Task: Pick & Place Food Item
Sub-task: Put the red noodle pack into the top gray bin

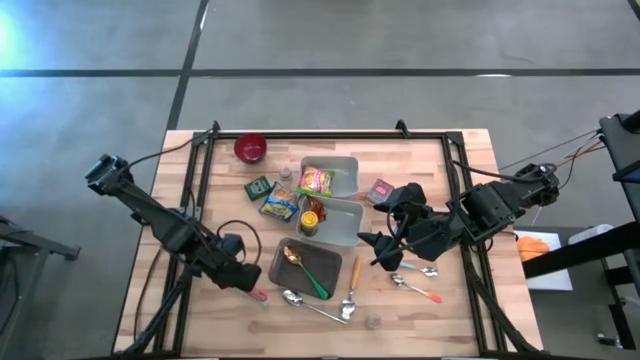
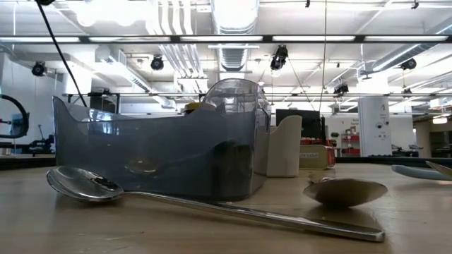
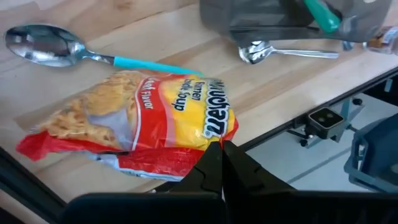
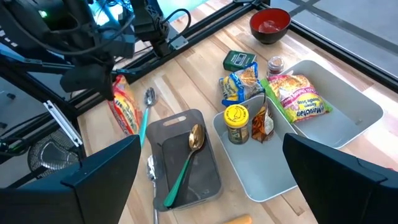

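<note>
At the table's near edge the left gripper [image 3: 222,163] is clamped shut on the edge of a red-and-yellow plastic ramen noodle packet [image 3: 134,118], holding it just beside a steel spoon with a turquoise handle [image 3: 46,48] and next to the dark grey plastic tray [image 4: 186,163], where a gold spoon with a green handle [image 4: 186,163] lies. Farther back, the right gripper [image 1: 378,250] hangs with its fingers spread wide and empty beside the light grey bin [image 4: 261,168] holding a yellow-lidded jar [image 4: 237,122]. Beyond that stands a second grey bin [image 4: 357,115] with a green-and-pink snack bag [image 4: 297,99], then a red bowl [image 4: 270,23].
</note>
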